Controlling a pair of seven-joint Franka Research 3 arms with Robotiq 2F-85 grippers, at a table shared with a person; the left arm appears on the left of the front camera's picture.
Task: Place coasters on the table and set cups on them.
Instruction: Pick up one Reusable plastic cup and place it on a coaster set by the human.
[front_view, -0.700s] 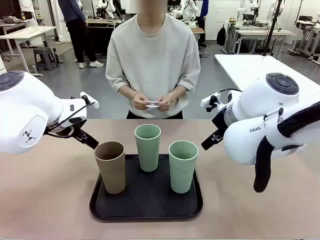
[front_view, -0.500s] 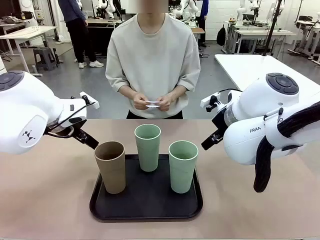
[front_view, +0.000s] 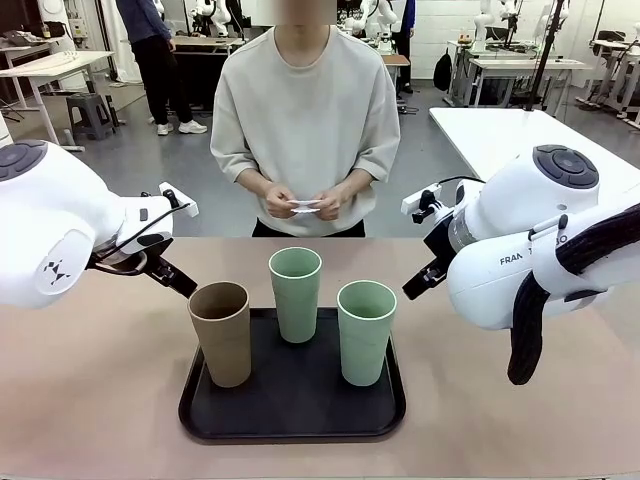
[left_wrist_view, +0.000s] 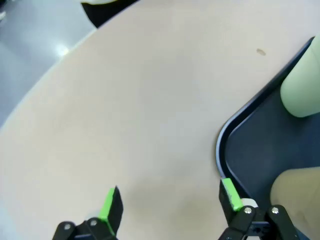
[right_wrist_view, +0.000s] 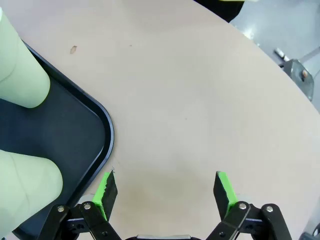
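Note:
Three cups stand upright on a black tray (front_view: 290, 415): a tan-brown cup (front_view: 221, 332) at the left, a mint green cup (front_view: 296, 292) at the back and another mint green cup (front_view: 366, 331) at the right. The person at the far side holds white coasters (front_view: 306, 208) between both hands, above the table (front_view: 90, 400). My left gripper (front_view: 176, 279) hovers open just left of the tan cup (left_wrist_view: 296, 197). My right gripper (front_view: 420, 280) hovers open to the right of the tray. Both grippers (left_wrist_view: 170, 200) (right_wrist_view: 165, 188) are over bare tabletop with nothing between their fingers.
The tray's rounded corner (left_wrist_view: 223, 150) lies beside my left gripper, and its other corner (right_wrist_view: 107, 135) beside my right one. Two green cups (right_wrist_view: 20, 70) (right_wrist_view: 25, 185) stand on the tray. Bare tabletop spreads on either side of the tray. A white-topped table (front_view: 510, 135) stands behind at the right.

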